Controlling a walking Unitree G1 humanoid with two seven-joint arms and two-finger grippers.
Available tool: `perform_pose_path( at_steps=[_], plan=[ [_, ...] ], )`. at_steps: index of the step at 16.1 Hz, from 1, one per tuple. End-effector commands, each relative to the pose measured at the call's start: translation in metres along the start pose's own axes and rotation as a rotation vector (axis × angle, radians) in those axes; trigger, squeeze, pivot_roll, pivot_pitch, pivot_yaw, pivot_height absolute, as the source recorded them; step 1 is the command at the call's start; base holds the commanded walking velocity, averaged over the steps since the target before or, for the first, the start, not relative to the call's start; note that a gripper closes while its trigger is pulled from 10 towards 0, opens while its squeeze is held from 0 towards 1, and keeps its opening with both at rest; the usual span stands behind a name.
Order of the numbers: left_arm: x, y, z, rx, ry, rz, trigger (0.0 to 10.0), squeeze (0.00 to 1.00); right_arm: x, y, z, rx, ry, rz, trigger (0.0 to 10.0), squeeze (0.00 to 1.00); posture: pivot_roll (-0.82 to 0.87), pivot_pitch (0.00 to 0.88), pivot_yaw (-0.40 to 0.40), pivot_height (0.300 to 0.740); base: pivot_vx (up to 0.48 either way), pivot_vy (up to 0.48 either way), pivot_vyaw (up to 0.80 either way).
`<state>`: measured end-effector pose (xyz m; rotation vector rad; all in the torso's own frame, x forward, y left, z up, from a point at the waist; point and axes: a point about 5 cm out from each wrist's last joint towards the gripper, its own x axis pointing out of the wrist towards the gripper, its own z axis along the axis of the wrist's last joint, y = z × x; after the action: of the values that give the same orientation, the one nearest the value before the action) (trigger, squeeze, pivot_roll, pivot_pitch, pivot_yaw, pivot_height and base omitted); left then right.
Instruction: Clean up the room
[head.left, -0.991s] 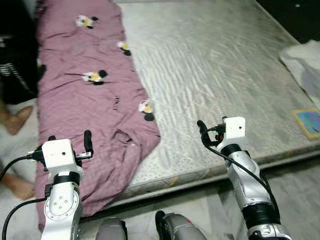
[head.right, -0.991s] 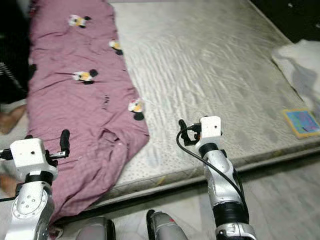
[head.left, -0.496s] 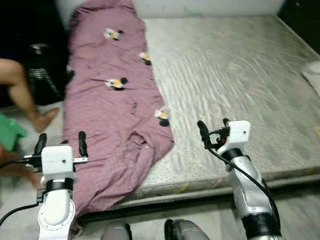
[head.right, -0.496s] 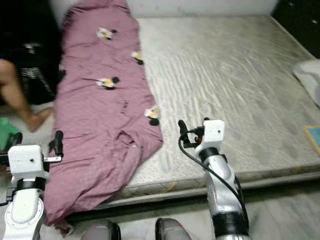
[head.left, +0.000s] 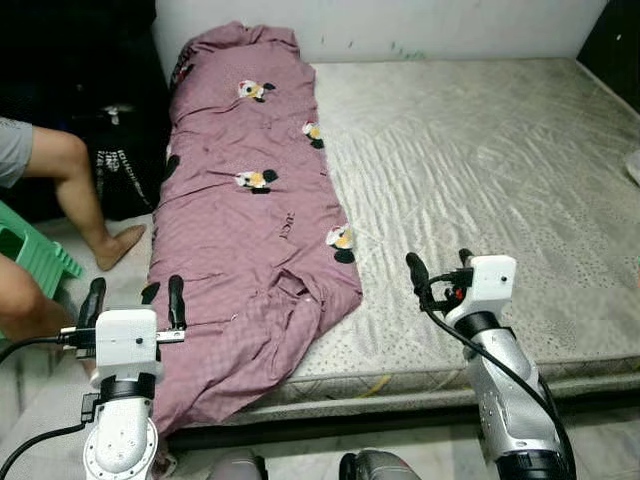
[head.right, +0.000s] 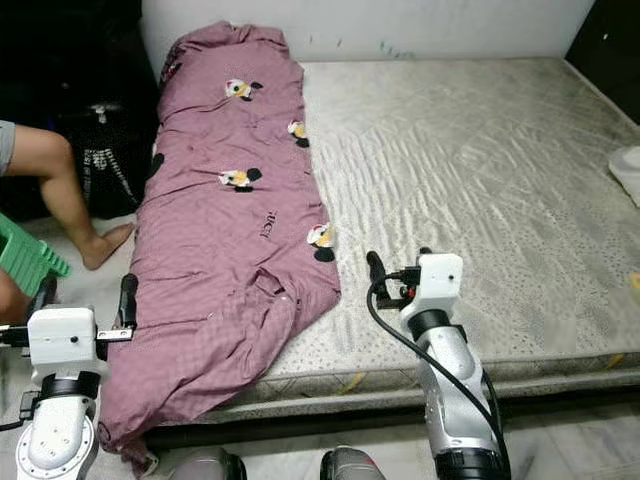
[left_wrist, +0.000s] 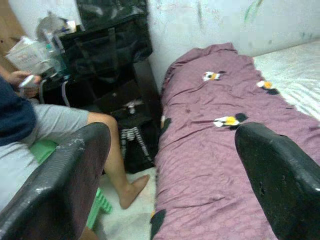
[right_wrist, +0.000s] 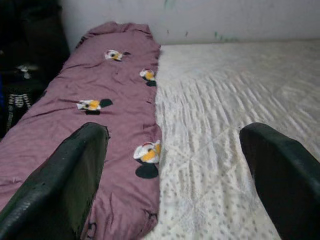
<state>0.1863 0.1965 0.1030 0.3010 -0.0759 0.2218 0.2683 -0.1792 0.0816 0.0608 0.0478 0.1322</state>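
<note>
The robot stands at the foot of a bare mattress (head.left: 480, 150), and the step in hand looks like the approach: it faces one of the loose things on the bed, a purple blanket (head.left: 255, 230) printed with small yellow-and-black figures, and neither arm touches anything yet. The blanket lies in a long strip along the mattress's left edge, from the wall end down to the near corner, where it bunches and spills over the side toward the floor. The left gripper (head.left: 132, 300) hangs just off that near corner, beside the overhanging fold, with its jaws spread wide and empty. The right gripper (head.left: 437, 272) hovers above the mattress's near edge, just beside the blanket's inner border, its jaws likewise set wide with nothing between them. To tidy, the next move probably calls for both grippers to drop onto the bunched near end and pinch the cloth at two places, so the blanket can be drawn or folded. Left of the mattress a person's bare leg (head.left: 85, 195) is near a green stool (head.left: 35, 255), with a black bag (left_wrist: 107, 42) against the wall behind; what the bag holds cannot be seen.
</note>
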Motion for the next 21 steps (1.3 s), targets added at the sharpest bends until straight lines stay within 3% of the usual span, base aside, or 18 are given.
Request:
perform_pose_path(
  at_steps=[1,3,4,5,6,7,10,11,16,18,19,20,21],
  plan=[
    [0.001,0.000,0.004,-0.001,-0.017,-0.015,10.0,0.00,-0.003,0.001,0.001,-0.001,0.001,-0.001,10.0,0.00,0.00,0.019,0.012,0.740,0.000,0.000,-0.80],
    [0.001,-0.008,0.014,0.013,-0.101,-0.103,10.0,0.00,-0.006,0.003,0.000,0.003,0.009,0.006,10.0,0.00,0.00,0.022,0.009,0.740,0.000,0.000,-0.40],
    [0.003,-0.012,0.015,-0.059,-0.088,-0.117,10.0,0.00,-0.006,0.005,0.000,0.001,0.013,0.020,10.0,0.00,0.00,0.029,0.005,0.740,0.000,0.000,0.00],
    [0.003,-0.026,0.010,-0.194,-0.010,-0.205,10.0,0.00,-0.005,0.007,0.000,0.005,0.019,0.034,10.0,0.00,0.00,0.035,0.000,0.740,0.000,0.000,0.00],
    [0.001,-0.033,0.007,-0.264,0.040,-0.247,10.0,0.00,-0.004,0.008,0.000,0.008,0.023,0.040,10.0,0.00,0.00,0.036,-0.001,0.740,0.000,0.000,0.00],
    [0.000,-0.038,-0.001,-0.374,0.132,-0.217,10.0,0.00,-0.003,0.009,0.001,0.009,0.026,0.044,10.0,0.00,0.00,0.039,-0.002,0.740,0.000,0.000,0.00],
    [0.000,-0.045,-0.004,-0.470,0.187,-0.218,10.0,0.00,0.000,0.009,0.002,0.008,0.026,0.050,10.0,0.00,0.00,0.040,-0.004,0.740,0.000,0.000,0.00],
    [0.001,-0.046,-0.003,-0.489,0.193,-0.215,10.0,0.00,0.001,0.010,0.003,0.007,0.027,0.055,10.0,0.00,0.00,0.041,-0.006,0.740,0.000,0.000,0.00],
    [0.006,-0.022,-0.005,-0.303,0.136,-0.105,10.0,0.00,0.002,0.009,0.004,0.002,0.025,0.052,10.0,0.00,0.00,0.048,-0.007,0.740,0.000,0.000,0.00],
    [0.001,-0.026,-0.002,-0.412,0.185,-0.167,10.0,0.00,0.002,0.007,0.003,0.007,0.040,0.047,10.0,0.00,0.00,0.055,-0.010,0.740,0.000,0.000,-0.72],
    [0.001,-0.028,0.001,-0.428,0.164,-0.210,10.0,0.00,0.002,0.007,0.003,0.009,0.044,0.048,10.0,0.00,0.00,0.058,-0.012,0.740,0.000,0.000,-0.80],
    [0.001,-0.025,0.003,-0.380,0.137,-0.185,10.0,0.00,0.002,0.007,0.003,0.007,0.048,0.049,10.0,0.00,0.00,0.061,-0.013,0.740,0.000,0.000,-0.80],
    [0.001,-0.024,0.002,-0.399,0.138,-0.168,10.0,0.00,0.002,0.007,0.003,0.005,0.047,0.051,10.0,0.00,0.00,0.064,-0.014,0.740,0.000,0.000,-0.80]
  ],
)
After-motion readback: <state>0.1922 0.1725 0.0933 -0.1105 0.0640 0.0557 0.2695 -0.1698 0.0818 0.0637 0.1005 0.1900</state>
